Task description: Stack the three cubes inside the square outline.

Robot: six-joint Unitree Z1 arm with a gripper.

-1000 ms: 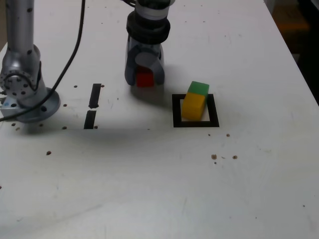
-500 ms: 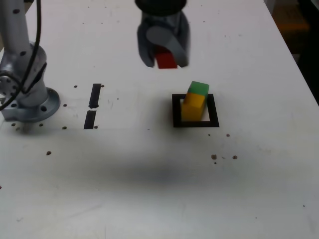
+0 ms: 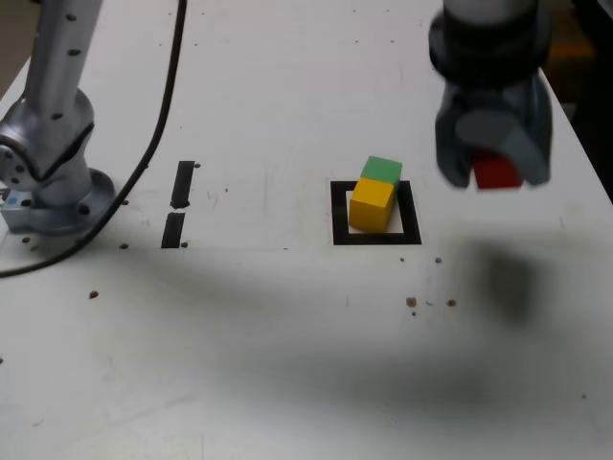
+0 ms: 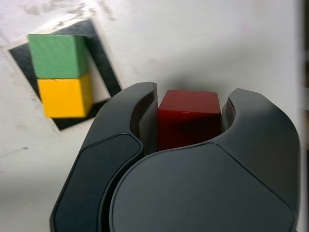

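Note:
My gripper [image 3: 495,172] hangs above the table to the exterior view's right of the square outline [image 3: 375,238], shut on the red cube [image 3: 498,173]. In the wrist view the red cube [image 4: 189,118] sits clamped between the dark fingers [image 4: 133,113] of the gripper [image 4: 189,116]. The yellow cube [image 3: 373,204] rests inside the outline, and the green cube [image 3: 383,172] lies directly behind it, touching it, over the outline's far edge. The wrist view shows the green cube [image 4: 57,54] and yellow cube [image 4: 65,96] touching each other on the outline [image 4: 102,60].
The arm's metal base [image 3: 48,187] stands at the exterior view's left, with a black cable [image 3: 144,158] trailing past it. Two short black tape strips [image 3: 182,184] [image 3: 172,230] lie between base and outline. Small dark specks [image 3: 412,302] dot the white table.
The gripper rose from the table with the red cube in it and swung to the exterior view's right, past the outline. The yellow and green cubes stayed put.

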